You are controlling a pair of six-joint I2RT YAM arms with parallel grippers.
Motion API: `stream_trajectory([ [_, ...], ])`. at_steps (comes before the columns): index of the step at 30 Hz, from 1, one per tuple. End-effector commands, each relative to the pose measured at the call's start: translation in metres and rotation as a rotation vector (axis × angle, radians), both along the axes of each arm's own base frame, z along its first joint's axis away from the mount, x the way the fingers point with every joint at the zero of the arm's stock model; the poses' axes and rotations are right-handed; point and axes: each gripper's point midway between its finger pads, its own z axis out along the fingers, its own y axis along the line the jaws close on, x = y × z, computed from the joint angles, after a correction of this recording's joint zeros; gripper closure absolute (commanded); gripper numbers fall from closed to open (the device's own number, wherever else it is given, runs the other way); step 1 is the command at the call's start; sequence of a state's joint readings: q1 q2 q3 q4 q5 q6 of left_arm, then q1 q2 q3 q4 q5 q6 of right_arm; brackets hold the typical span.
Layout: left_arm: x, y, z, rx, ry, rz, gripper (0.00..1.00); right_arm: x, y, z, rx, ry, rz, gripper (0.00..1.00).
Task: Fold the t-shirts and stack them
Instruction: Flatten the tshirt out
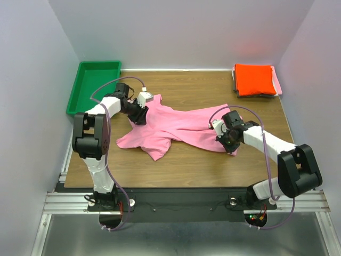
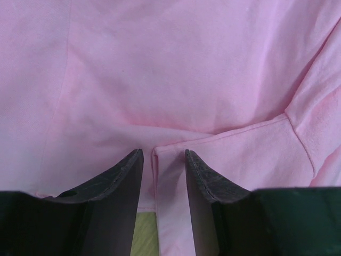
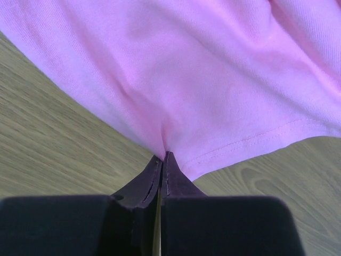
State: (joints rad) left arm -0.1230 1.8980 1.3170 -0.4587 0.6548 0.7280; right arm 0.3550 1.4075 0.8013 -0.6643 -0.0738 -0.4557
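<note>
The large bubblegum pink t-shirt (image 1: 170, 128) lies crumpled and stretched across the middle of the wooden table. My left gripper (image 1: 139, 113) is at its far left end; in the left wrist view (image 2: 164, 160) the jaws stand open around a hemmed corner of the pink t-shirt (image 2: 176, 85). My right gripper (image 1: 224, 140) is at the shirt's right end; in the right wrist view (image 3: 162, 158) it is shut on a pinch of the pink t-shirt (image 3: 202, 80) near its stitched hem. A folded orange-red t-shirt (image 1: 254, 79) tops a stack at the back right, over paler pink and dark ones.
A green plastic tray (image 1: 93, 85) stands at the back left corner. Bare wooden table (image 1: 186, 165) shows in front of the shirt and between the shirt and the stack. White walls close in the left, right and back.
</note>
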Motion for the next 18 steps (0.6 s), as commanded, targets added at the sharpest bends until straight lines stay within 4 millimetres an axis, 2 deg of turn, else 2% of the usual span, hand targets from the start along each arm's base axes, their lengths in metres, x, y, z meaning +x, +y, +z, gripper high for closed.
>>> stream_trajectory([
  [1, -0.021, -0.006, 0.012, -0.037, 0.013, -0.050, 0.53, 0.016, 0.004, 0.010, 0.006, -0.067, -0.004, 0.99],
  [8, -0.038, -0.011, 0.013, -0.073, 0.054, -0.077, 0.54, 0.018, 0.005, 0.007, 0.004, -0.056, -0.003, 0.99],
  [11, -0.036, -0.011, 0.017, -0.069, 0.039, -0.079, 0.62, 0.020, 0.004, 0.010, 0.002, -0.067, -0.008, 0.99],
  [14, -0.031, -0.011, 0.028, -0.071, 0.005, -0.073, 0.74, 0.023, 0.003, 0.014, 0.000, -0.083, -0.012, 0.99],
  [18, -0.021, -0.009, 0.059, -0.066, -0.085, -0.046, 0.92, 0.030, -0.005, 0.023, -0.011, -0.122, -0.033, 0.99],
])
